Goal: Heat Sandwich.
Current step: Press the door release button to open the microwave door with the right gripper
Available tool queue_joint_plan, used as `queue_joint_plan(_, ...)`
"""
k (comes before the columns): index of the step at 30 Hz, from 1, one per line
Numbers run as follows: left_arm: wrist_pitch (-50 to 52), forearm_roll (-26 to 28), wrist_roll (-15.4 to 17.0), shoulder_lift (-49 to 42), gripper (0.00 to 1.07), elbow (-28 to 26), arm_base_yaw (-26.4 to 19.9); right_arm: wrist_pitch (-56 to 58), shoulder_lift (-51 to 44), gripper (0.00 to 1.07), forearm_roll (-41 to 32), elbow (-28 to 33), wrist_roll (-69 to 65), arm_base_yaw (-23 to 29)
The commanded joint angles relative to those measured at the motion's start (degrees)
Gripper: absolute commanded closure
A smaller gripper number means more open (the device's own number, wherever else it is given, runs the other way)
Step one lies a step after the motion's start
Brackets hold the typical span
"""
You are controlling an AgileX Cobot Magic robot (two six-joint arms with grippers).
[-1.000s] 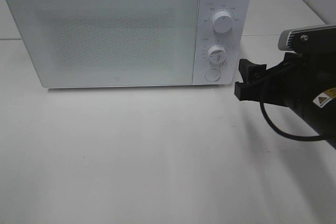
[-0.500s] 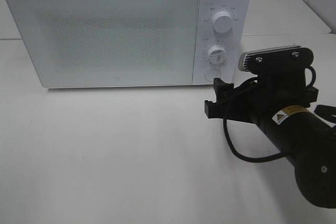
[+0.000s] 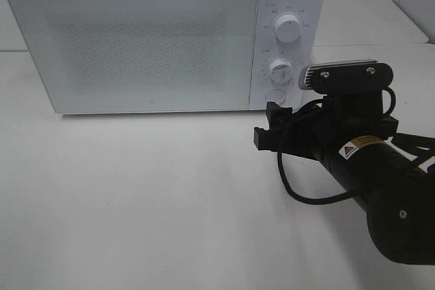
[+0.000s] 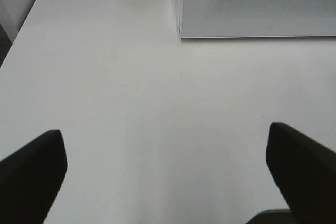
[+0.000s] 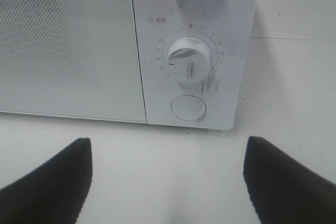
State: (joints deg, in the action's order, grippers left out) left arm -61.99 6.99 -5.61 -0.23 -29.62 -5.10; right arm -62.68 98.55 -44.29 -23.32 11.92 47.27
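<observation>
The sandwich is out of view in every frame. A white microwave [image 3: 136, 39] stands at the back of the table with its door shut. My right gripper [image 3: 266, 125] is open and empty, low over the table just in front of the control panel. In the right wrist view its fingers [image 5: 47, 182] frame the timer knob [image 5: 190, 66] and the round door button [image 5: 188, 107]. My left gripper [image 4: 168, 182] is open and empty above bare table, with the microwave's lower left corner [image 4: 257, 3] ahead of it. The exterior high view does not show the left arm.
The panel carries an upper knob [image 3: 287, 30], a lower knob [image 3: 280, 70] and a round button [image 3: 274, 96]. A black cable [image 3: 306, 195] loops under the right arm. The white table [image 3: 136, 202] spreads in front of the microwave.
My right arm has swung in from the right edge toward the microwave's control panel, its gripper still open. The microwave has not moved.
</observation>
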Motion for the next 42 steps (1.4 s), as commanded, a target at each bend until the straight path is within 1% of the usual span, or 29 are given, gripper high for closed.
queue_joint_plan(1,0.52,0.52,0.34,-1.15,0.09,0.06,0.34,0.74,-0.06,0.32,0.06,-0.34,-7.16,0.17)
queue_joint_plan(4,0.52,0.52,0.34,-1.15,0.09,0.06,0.34,0.8,-0.06,0.32,0.17,-0.34,-12.32,0.17)
queue_joint_plan(5,0.52,0.52,0.34,-1.15,0.09,0.06,0.34,0.8,-0.06,0.32,0.23,-0.34,-18.56,0.17)
queue_joint_plan(7,0.52,0.52,0.34,-1.15,0.09,0.06,0.34,0.8,-0.06,0.32,0.29,-0.34,-25.21,0.17)
queue_joint_plan(8,0.52,0.52,0.34,-1.15,0.09,0.06,0.34,0.8,-0.06,0.32,0.29,-0.34,-25.21,0.17)
queue_joint_plan(9,0.52,0.52,0.34,-1.15,0.09,0.06,0.34,0.8,-0.06,0.32,0.29,-0.34,-28.07,0.17)
queue_joint_plan(10,0.52,0.52,0.34,-1.15,0.09,0.06,0.34,0.8,-0.06,0.32,0.29,-0.34,-35.52,0.17)
queue_joint_plan(12,0.52,0.52,0.34,-1.15,0.09,0.06,0.34,0.8,-0.06,0.32,0.29,-0.34,-42.86,0.17)
queue_joint_plan(13,0.52,0.52,0.34,-1.15,0.09,0.06,0.34,0.8,-0.06,0.32,0.29,-0.34,-42.86,0.17)
queue_joint_plan(14,0.52,0.52,0.34,-1.15,0.09,0.06,0.34,0.69,-0.06,0.32,0.29,-0.34,-51.28,0.17)
queue_joint_plan(16,0.52,0.52,0.34,-1.15,0.09,0.06,0.34,0.69,-0.06,0.33,0.29,-0.34,-58.16,0.17)
queue_joint_plan(17,0.52,0.52,0.34,-1.15,0.09,0.06,0.34,0.69,-0.06,0.33,0.29,-0.34,-58.16,0.17)
queue_joint_plan(18,0.52,0.52,0.34,-1.15,0.09,0.06,0.34,0.69,-0.06,0.33,0.29,-0.34,-61.65,0.17)
queue_joint_plan(19,0.52,0.52,0.34,-1.15,0.09,0.06,0.34,0.69,-0.06,0.36,0.29,-0.34,-67.84,0.17)
queue_joint_plan(21,0.52,0.52,0.34,-1.15,0.09,0.06,0.34,0.69,-0.06,0.39,0.29,-0.34,-73.97,0.17)
queue_joint_plan(22,0.52,0.52,0.34,-1.15,0.09,0.06,0.34,0.69,-0.06,0.39,0.29,-0.34,-73.97,0.17)
queue_joint_plan(23,0.52,0.52,0.34,-1.15,0.09,0.06,0.34,0.69,-0.06,0.41,0.29,-0.34,-77.18,0.17)
queue_joint_plan(24,0.52,0.52,0.34,-1.15,0.09,0.06,0.34,0.69,-0.06,0.45,0.29,-0.34,-82.74,0.17)
queue_joint_plan(25,0.52,0.52,0.34,-1.15,0.09,0.06,0.34,0.69,-0.06,0.48,0.29,-0.34,-84.97,0.17)
queue_joint_plan(26,0.52,0.52,0.34,-1.15,0.09,0.06,0.34,0.69,-0.06,0.52,0.29,-0.34,-86.34,0.17)
queue_joint_plan(27,0.52,0.52,0.34,-1.15,0.09,0.06,0.34,0.69,-0.06,0.52,0.29,-0.34,-86.34,0.17)
queue_joint_plan(28,0.52,0.52,0.34,-1.15,0.09,0.06,0.34,0.69,-0.06,0.59,0.11,-0.34,-88.64,0.17)
queue_joint_plan(31,0.52,0.52,0.34,-1.15,0.09,0.06,0.34,0.74,-0.06,0.74,0.11,-0.34,-89.95,0.17)
queue_joint_plan(32,0.52,0.52,0.34,-1.15,0.09,0.06,0.34,0.74,-0.06,0.74,0.11,-0.34,-89.95,0.17)
queue_joint_plan(33,0.52,0.52,0.34,-1.15,0.09,0.06,0.34,0.8,-0.06,0.87,0.11,-0.34,-89.95,0.17)
queue_joint_plan(35,0.52,0.52,0.34,-1.15,0.09,0.06,0.34,1.15,-0.06,0.99,0.11,-0.34,-89.95,0.17)
queue_joint_plan(36,0.52,0.52,0.34,-1.15,0.09,0.06,0.34,1.15,-0.06,0.99,0.11,-0.34,-89.95,0.17)
queue_joint_plan(37,0.52,0.52,0.34,-1.15,0.09,0.06,0.34,1.38,-0.06,1.07,0.11,-0.34,-89.84,0.17)
queue_joint_plan(42,0.52,0.52,0.34,-1.15,0.09,0.06,0.34,2.64,-0.06,1.07,-0.34,-0.34,-89.78,0.17)
